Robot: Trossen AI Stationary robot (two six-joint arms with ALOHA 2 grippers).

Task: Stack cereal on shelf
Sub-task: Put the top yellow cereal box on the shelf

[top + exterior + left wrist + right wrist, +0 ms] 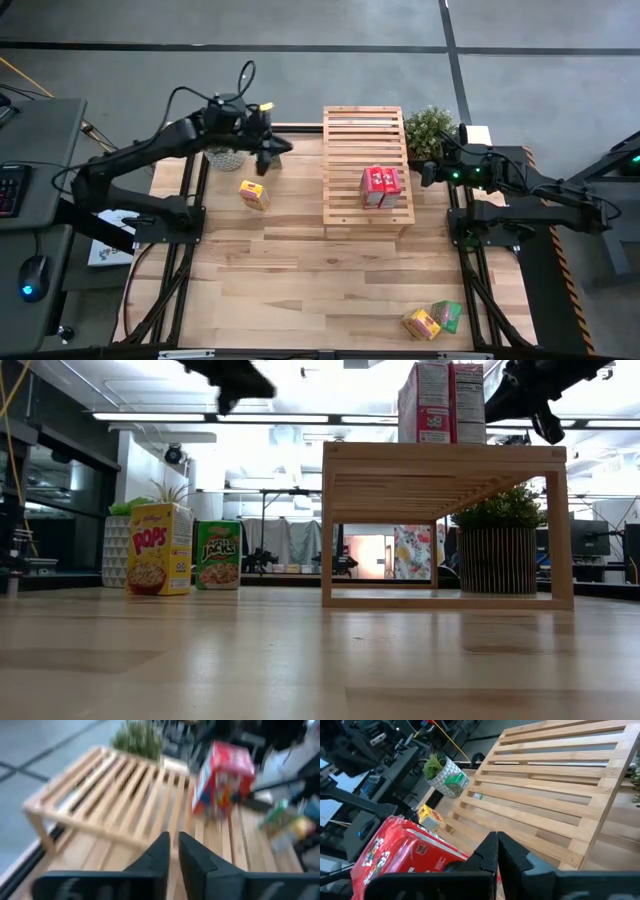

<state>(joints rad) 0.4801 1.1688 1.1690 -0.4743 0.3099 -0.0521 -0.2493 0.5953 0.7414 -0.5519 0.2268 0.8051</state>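
The shelf (pixel 365 165) is a slatted light-wood rack standing mid-table. Two red cereal boxes (pixel 380 187) stand upright side by side on its top, near its right edge (pixel 440 400). A yellow box (pixel 254 193) stands on the table left of the shelf, and a green box (pixel 456 781) stands by the white plant pot. Another yellow box (pixel 421 323) and green box (pixel 447 315) lie at the near right. My left gripper (pixel 275 150) hovers left of the shelf's far end, its fingers (pixel 161 851) a narrow gap apart and holding nothing. My right gripper (pixel 425 172) is shut just right of the red boxes.
A white-potted plant (pixel 225 157) stands at the far left under my left arm. A dark-potted plant (pixel 430 130) stands right of the shelf's far end. Bare tabletop (pixel 330 280) lies between the shelf and the near edge.
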